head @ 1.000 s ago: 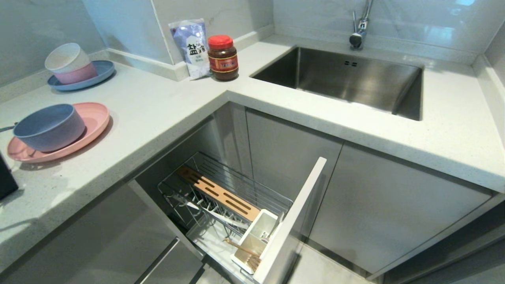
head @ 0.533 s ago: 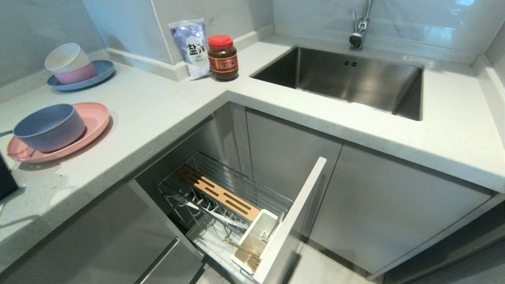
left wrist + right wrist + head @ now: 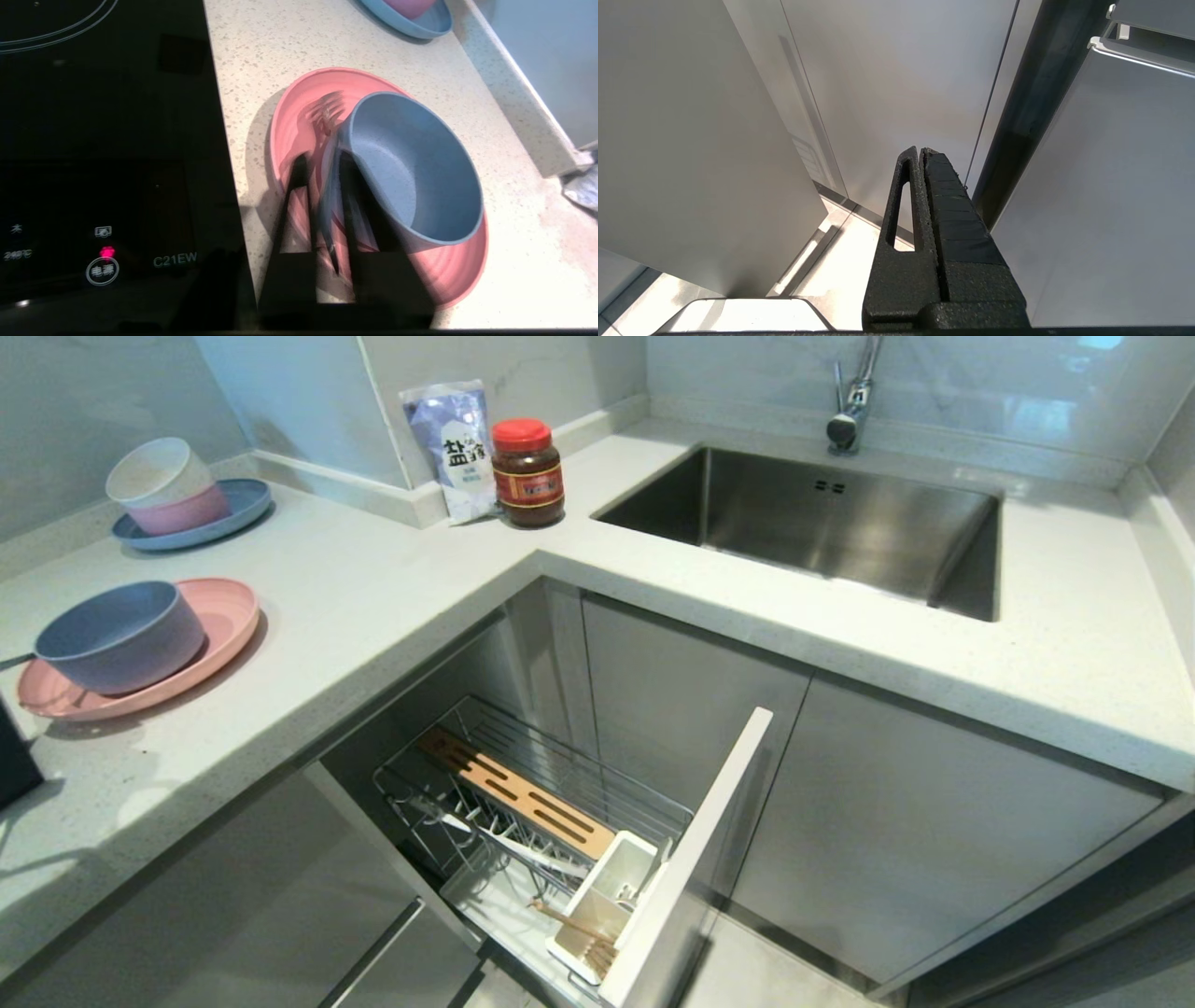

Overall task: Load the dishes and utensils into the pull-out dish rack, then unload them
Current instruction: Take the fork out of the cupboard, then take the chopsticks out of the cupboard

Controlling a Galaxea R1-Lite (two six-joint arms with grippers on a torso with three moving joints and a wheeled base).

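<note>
Two fingers of my left gripper point(image 3: 322, 163) slightly parted around blurred fork point(image 3: 327, 140), lower centre | bowl point(image 3: 119, 637) on pink plate point(image 3: 219, 616), left tabletop point(image 3: 373, 579) | right gripper point(image 3: 920, 151) fingers pressed together.

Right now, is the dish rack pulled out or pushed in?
Pulled out: the dish rack stands clear of the cabinet, its front panel forward and its wire basket exposed.

The bowl point(image 3: 119, 637) and pink plate point(image 3: 219, 625) look matt plastic. The rack point(image 3: 523, 803) is shiny chrome wire with a wooden bar point(image 3: 513, 793). The sink point(image 3: 822, 523) is brushed steel.
</note>
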